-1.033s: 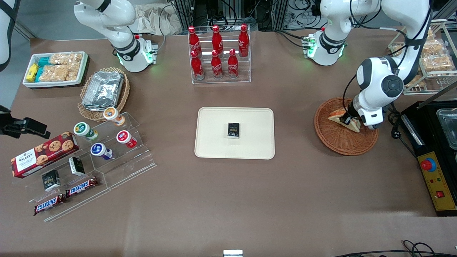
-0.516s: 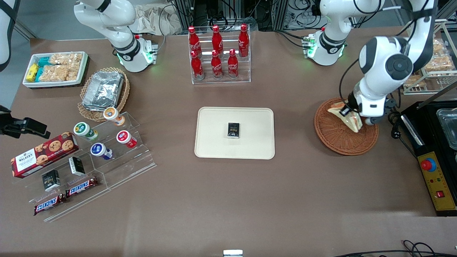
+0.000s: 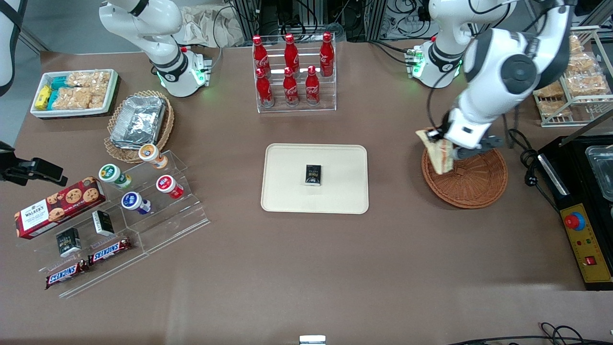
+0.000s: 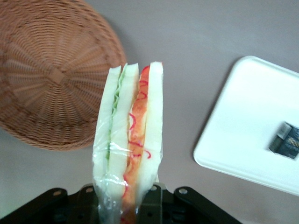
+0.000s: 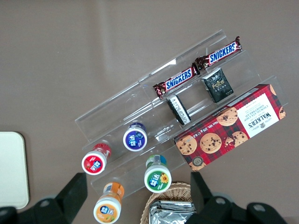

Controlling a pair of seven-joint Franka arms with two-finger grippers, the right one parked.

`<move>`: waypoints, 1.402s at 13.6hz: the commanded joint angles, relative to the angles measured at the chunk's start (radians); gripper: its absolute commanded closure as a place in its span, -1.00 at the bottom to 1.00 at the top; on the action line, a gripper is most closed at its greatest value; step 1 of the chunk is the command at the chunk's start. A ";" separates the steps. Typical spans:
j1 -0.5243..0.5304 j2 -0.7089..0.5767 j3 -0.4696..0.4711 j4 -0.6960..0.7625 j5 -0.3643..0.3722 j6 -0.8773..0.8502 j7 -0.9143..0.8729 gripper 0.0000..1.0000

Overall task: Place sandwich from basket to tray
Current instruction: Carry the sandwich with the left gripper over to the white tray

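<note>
My left gripper (image 3: 444, 143) is shut on the sandwich (image 3: 439, 152), a wrapped triangular half of white bread with orange-pink and green layers. It holds the sandwich in the air above the rim of the reddish-brown woven basket (image 3: 471, 184), at the basket's edge toward the tray. In the left wrist view the sandwich (image 4: 128, 140) hangs from the gripper (image 4: 126, 203), with the basket (image 4: 46, 79) and the cream tray (image 4: 247, 126) below. The cream rectangular tray (image 3: 287, 191) lies mid-table with a small dark box (image 3: 313, 174) on it.
A rack of red cola bottles (image 3: 293, 72) stands farther from the camera than the tray. A black control box with a red button (image 3: 582, 239) lies at the working arm's end. Acrylic shelves with snacks (image 3: 119, 211), a tan basket of foil (image 3: 139, 122) and a white snack bin (image 3: 74, 91) lie toward the parked arm's end.
The gripper has lifted the sandwich out of the basket and carried it up and toward the tray; the basket now lies empty.
</note>
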 commanded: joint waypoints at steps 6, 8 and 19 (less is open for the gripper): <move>-0.047 0.260 -0.218 0.098 0.075 0.192 -0.050 1.00; -0.109 0.353 -0.221 0.115 0.186 0.275 -0.077 1.00; -0.134 0.579 -0.220 0.140 0.371 0.400 -0.195 1.00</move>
